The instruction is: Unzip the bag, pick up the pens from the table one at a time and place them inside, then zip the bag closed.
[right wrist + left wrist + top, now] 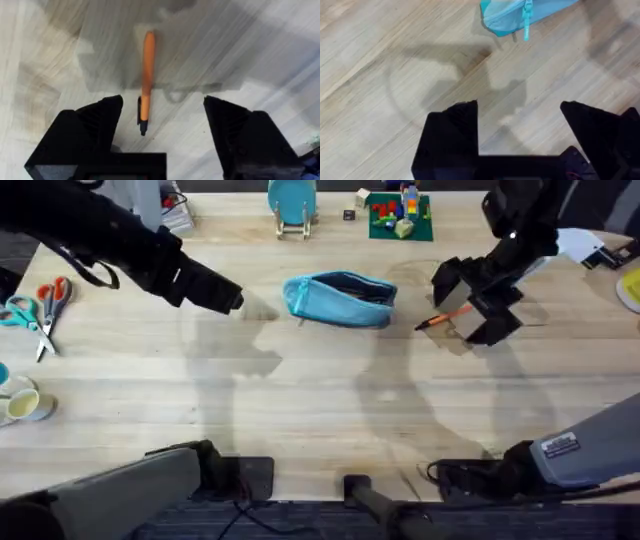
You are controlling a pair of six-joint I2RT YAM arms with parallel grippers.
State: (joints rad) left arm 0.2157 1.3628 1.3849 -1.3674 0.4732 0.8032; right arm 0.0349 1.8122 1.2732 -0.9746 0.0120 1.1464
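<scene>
The bag (340, 298) lay on the table (300, 390) in the far half, a little right of centre, its long axis running left to right. Its top seam appeared parted, a dark slit showing along the upper edge, so the opening faced up and slightly toward the far side. In the left wrist view the teal pull tab (526, 19) hung at the bag's left end, which I judged consistent with a zipper drawn fully back.

The left gripper (232, 300) was just left of the bag, apart from it, with its fingers spread wide and nothing between them. The placement read as a standby near the bag's left end, ready to steady it (a judgement, not an observation).

The right gripper (475, 315) was to the right of the bag, directly over the pen (443, 318). Its fingers were spread, one on each side of the barrel without touching it, as the right wrist view confirmed. The pen (146, 80) lay flat on the table, its long axis roughly left to right with a slight tilt; the black tip pointed left toward the bag and the other end ran under the gripper. The fingers straddled the barrel across its width, the sensible approach for closing on a thin stick.

No pen had yet reached the bag, as far as visible.
</scene>
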